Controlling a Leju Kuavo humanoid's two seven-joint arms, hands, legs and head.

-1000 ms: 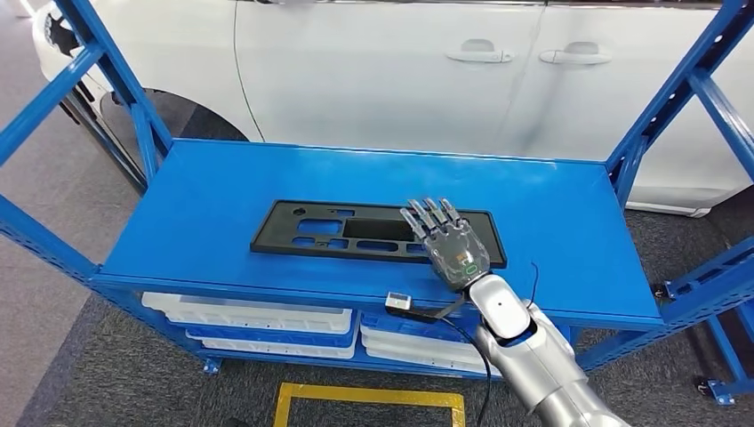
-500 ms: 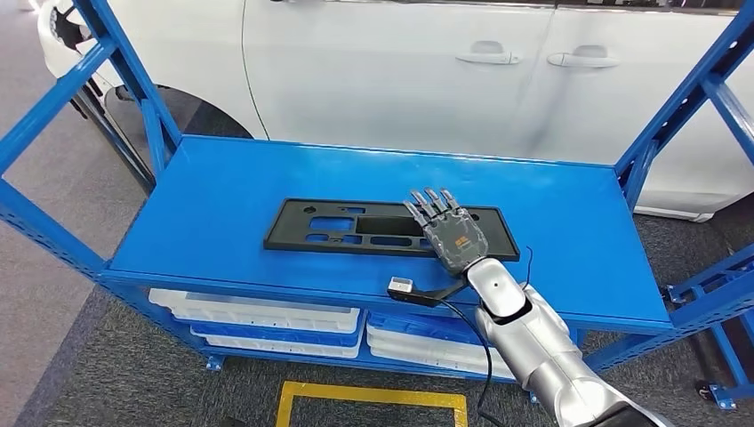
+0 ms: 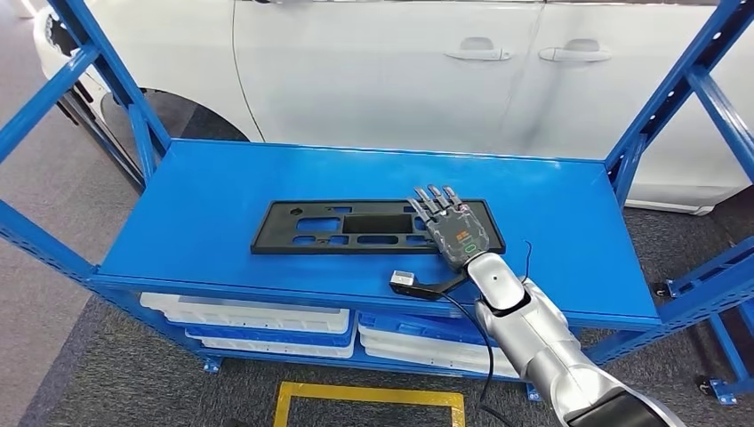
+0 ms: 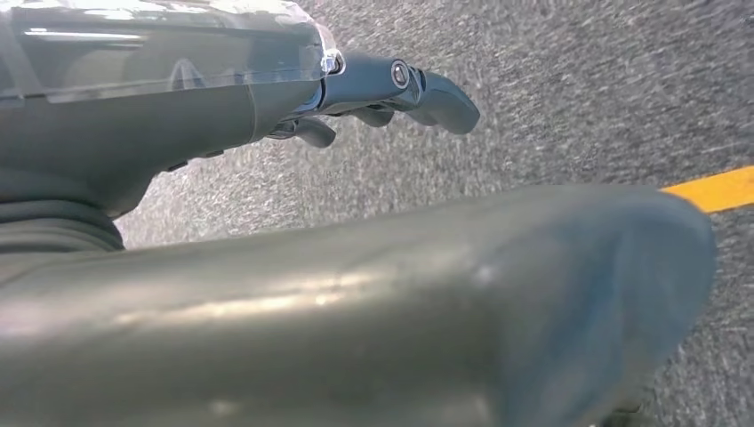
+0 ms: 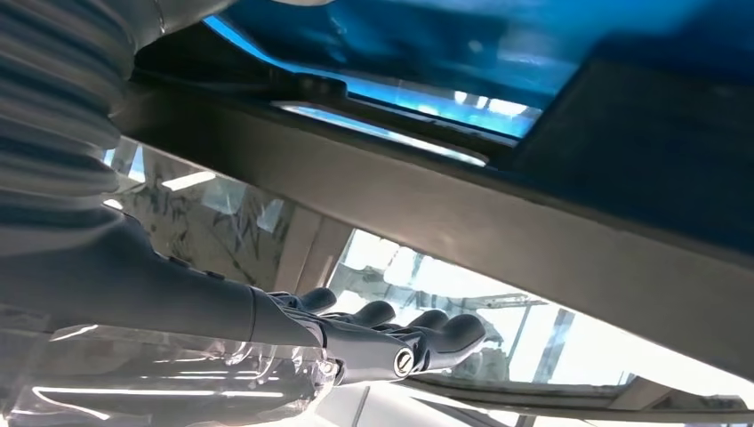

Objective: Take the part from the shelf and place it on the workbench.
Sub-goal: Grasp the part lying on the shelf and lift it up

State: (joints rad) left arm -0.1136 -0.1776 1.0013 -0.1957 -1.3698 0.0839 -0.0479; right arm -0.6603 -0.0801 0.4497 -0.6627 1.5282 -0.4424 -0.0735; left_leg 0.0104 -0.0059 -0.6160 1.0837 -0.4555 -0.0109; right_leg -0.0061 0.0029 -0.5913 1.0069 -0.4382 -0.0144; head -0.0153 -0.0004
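Shelf (image 3: 222,178) blue, top deck carries black flat part (image 3: 356,227), lying lengthwise near front edge. Right hand (image 3: 452,229) sits over part's right end, fingers straight and spread, palm down; contact with part can't be told, nothing grasped. Left hand (image 4: 267,89) hangs above grey carpet, fingers loosely extended, holding nothing. Lower shelf level: white trays (image 3: 258,316) stacked with blue ones, contents not visible. White car (image 3: 400,71) behind shelf.
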